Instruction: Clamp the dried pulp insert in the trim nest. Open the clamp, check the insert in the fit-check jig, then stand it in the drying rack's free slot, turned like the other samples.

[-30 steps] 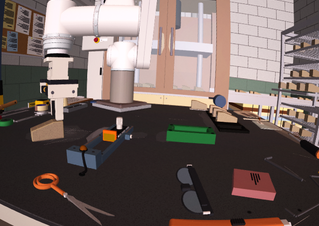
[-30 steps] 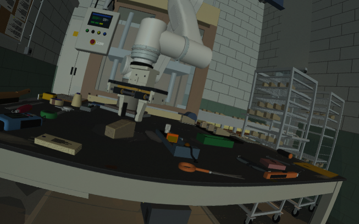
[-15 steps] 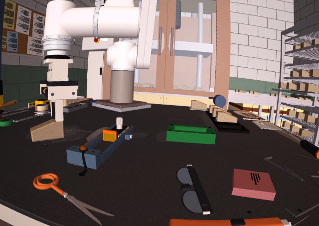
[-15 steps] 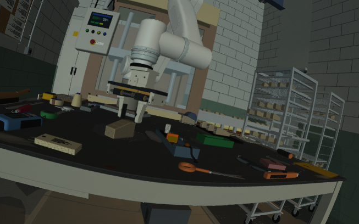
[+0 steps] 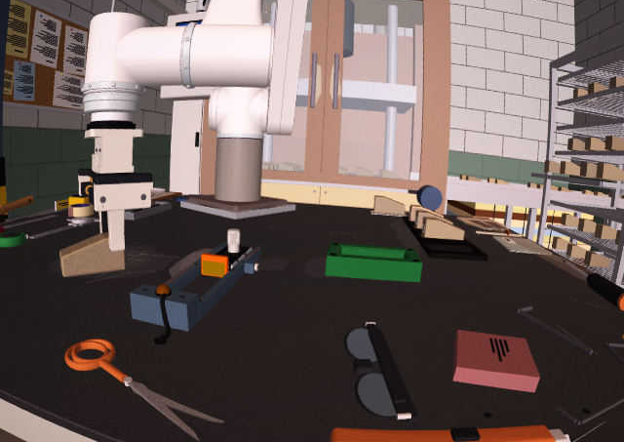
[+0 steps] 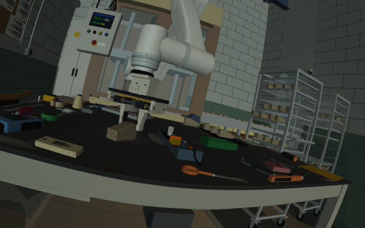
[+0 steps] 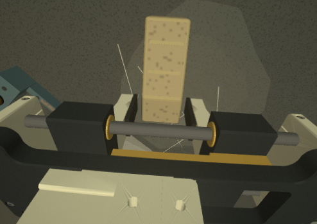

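The tan speckled pulp insert [image 5: 92, 257] [image 6: 121, 131] [image 7: 164, 68] lies on the dark bench at its left side. It is wedge-shaped, with its tall end toward the arm. The blue trim nest [image 5: 194, 284] [image 6: 181, 147] stands to its right, with an orange clamp block [image 5: 214, 264] and a black lever [image 5: 163, 310]. The green fit-check jig [image 5: 373, 262] [image 6: 219, 142] sits further right. The black drying rack [image 5: 443, 236] behind the jig holds several tan samples. My gripper [image 5: 116, 238] [image 6: 131, 124] [image 7: 161, 107] has come down over the insert's tall end. It is open and holds nothing.
The arm's base [image 5: 238, 168] rises behind the nest. Orange scissors [image 5: 132, 382], safety glasses [image 5: 379, 371], a pink block [image 5: 495, 360] and an orange knife [image 5: 448, 433] lie along the near edge. Tape rolls [image 5: 79, 206] crowd the far left. A wire shelf cart [image 6: 285, 113] stands right of the bench.
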Tool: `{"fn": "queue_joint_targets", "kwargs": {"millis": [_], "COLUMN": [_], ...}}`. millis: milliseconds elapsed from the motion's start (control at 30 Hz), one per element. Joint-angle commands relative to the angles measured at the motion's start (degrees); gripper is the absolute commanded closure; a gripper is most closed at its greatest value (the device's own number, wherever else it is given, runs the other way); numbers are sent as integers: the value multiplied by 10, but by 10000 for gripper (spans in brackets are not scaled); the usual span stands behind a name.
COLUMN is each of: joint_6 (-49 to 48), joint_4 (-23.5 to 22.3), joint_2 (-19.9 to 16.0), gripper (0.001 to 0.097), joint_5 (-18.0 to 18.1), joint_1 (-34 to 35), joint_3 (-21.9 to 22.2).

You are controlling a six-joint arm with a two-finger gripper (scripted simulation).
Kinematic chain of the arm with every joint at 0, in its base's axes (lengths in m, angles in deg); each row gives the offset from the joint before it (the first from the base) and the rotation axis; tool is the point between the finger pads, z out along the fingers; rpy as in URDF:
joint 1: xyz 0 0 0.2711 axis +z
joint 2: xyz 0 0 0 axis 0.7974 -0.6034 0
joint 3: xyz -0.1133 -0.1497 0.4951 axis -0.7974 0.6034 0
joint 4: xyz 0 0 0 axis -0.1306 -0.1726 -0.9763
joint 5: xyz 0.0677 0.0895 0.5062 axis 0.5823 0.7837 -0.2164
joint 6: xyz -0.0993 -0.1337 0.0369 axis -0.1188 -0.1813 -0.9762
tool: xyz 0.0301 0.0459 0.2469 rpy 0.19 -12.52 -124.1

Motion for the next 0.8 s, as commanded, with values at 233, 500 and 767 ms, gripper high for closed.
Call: {"fn": "queue_joint_targets", "kwargs": {"millis": [233, 500, 767], "joint_6": [0, 0, 0], "joint_4": [0, 0, 0], "joint_2": [-6, -8, -8], "gripper": [423, 423, 423], "joint_5": [-7, -9, -9], "joint_1": [0, 0, 0], "joint_3": [0, 0, 0]}}
